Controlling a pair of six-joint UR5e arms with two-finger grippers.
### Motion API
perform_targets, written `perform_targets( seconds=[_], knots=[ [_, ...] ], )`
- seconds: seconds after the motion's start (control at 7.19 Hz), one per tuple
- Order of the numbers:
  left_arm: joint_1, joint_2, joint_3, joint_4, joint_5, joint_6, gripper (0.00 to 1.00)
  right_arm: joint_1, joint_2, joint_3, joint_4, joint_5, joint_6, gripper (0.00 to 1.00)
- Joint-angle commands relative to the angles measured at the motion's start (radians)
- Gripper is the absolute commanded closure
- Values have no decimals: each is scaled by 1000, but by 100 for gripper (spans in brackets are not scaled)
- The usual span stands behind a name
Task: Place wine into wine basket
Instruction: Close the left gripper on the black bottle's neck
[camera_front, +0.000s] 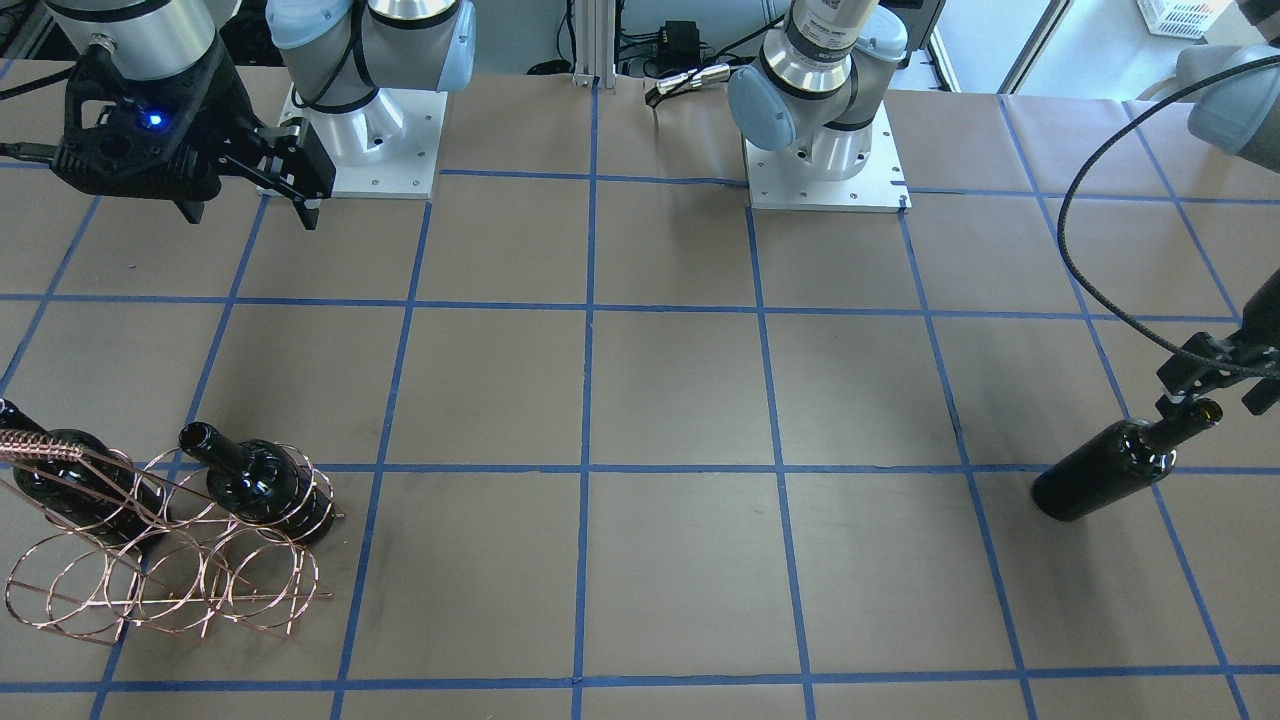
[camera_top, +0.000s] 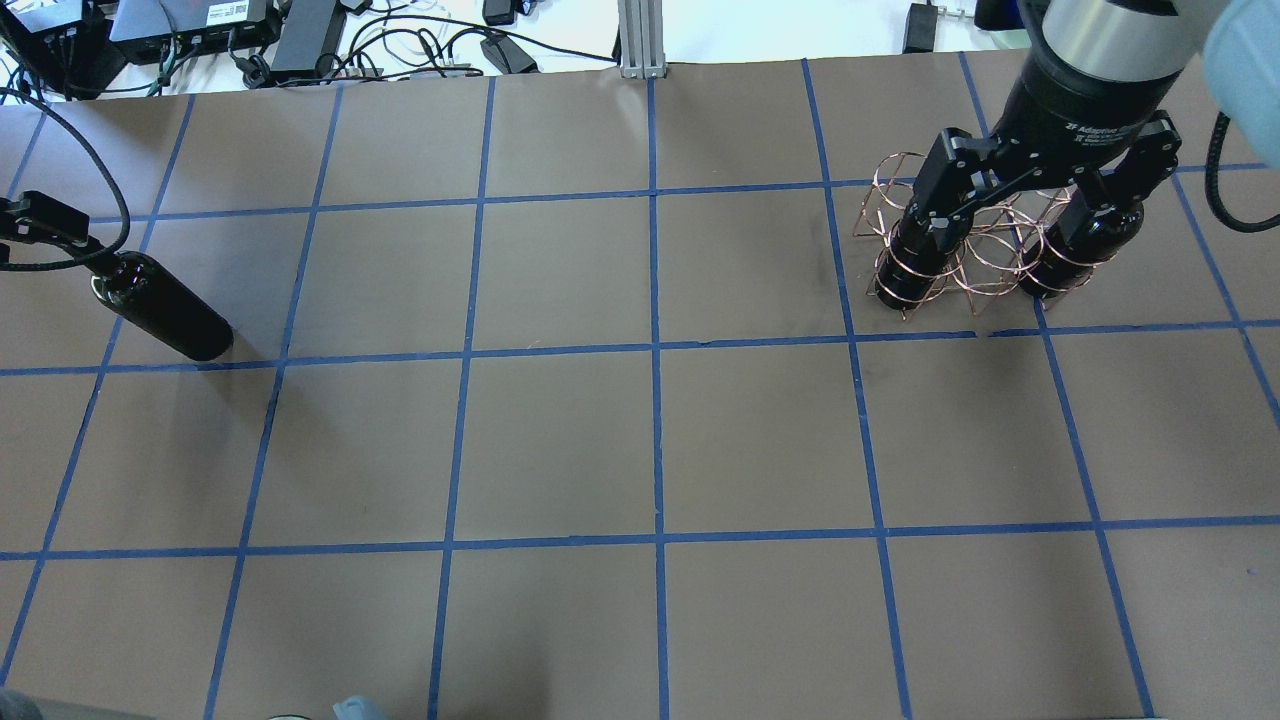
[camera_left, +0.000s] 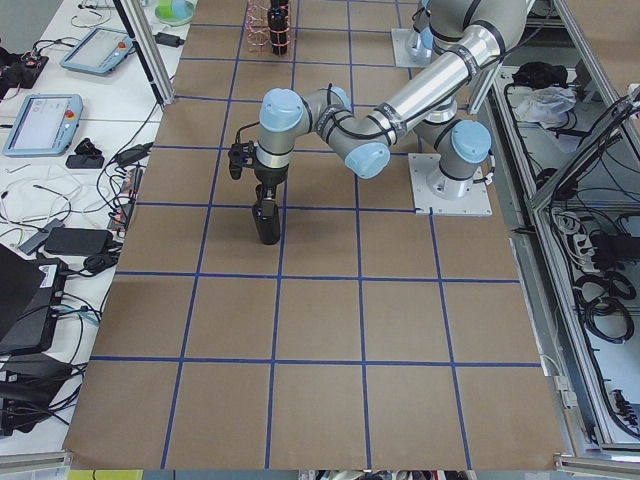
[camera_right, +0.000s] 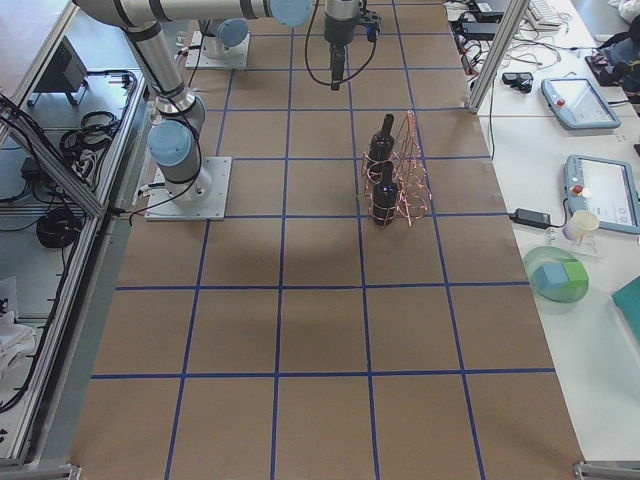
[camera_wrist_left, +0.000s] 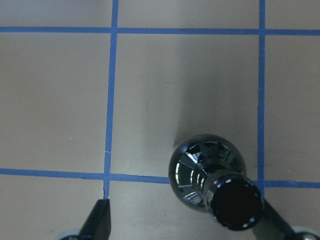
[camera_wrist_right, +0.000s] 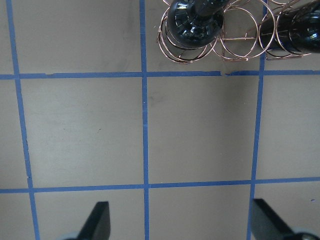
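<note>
A near-black wine bottle (camera_front: 1120, 465) stands upright on the table, far from the basket; it also shows in the overhead view (camera_top: 165, 308). My left gripper (camera_front: 1215, 392) is open around its neck. In the left wrist view the bottle's mouth (camera_wrist_left: 235, 202) sits close to one of the fingers (camera_wrist_left: 274, 224), the other finger well apart. The copper wire wine basket (camera_front: 170, 575) holds two look-alike bottles (camera_front: 265, 485) (camera_front: 70, 480). My right gripper (camera_front: 250, 213) is open and empty, high above the table beside the basket (camera_wrist_right: 235, 42).
Both arm bases (camera_front: 365, 150) (camera_front: 825, 165) stand at the robot's edge of the table. Blue tape lines grid the brown table (camera_front: 670, 390). Cables and devices (camera_top: 300, 40) lie beyond the far edge.
</note>
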Motion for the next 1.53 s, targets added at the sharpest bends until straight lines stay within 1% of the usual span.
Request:
perform_targets(
  seconds=[0.0, 0.14, 0.28, 0.42, 0.56, 0.84, 0.97, 1.39],
  knots=[
    [-5, -1, -16, 10, -2, -40, 0, 1, -4, 0, -3, 0, 1, 0],
    [-5, -3, -18, 11, -30, -40, 7, 1, -6, -1, -3, 0, 0, 0],
    [-5, -6, -18, 11, -59, -41, 7, 1, -4, -1, -4, -7, -2, 0],
    [-5, -6, -18, 14, -59, -41, 15, 1, -6, -1, -50, 3, 0, 0],
    [-5, -6, -18, 16, -58, -37, 28, 1, -6, -1, -55, 3, -2, 0],
    [-5, -4, -18, 31, -59, -31, 29, 1, -6, -1, -58, 2, -2, 0],
    [-5, -4, -18, 34, -58, -31, 41, 1, -6, -1, -58, 2, -2, 0],
    [-5, -6, -18, 62, -61, -28, 41, 1, -16, -3, -56, 3, -2, 0]
  ],
)
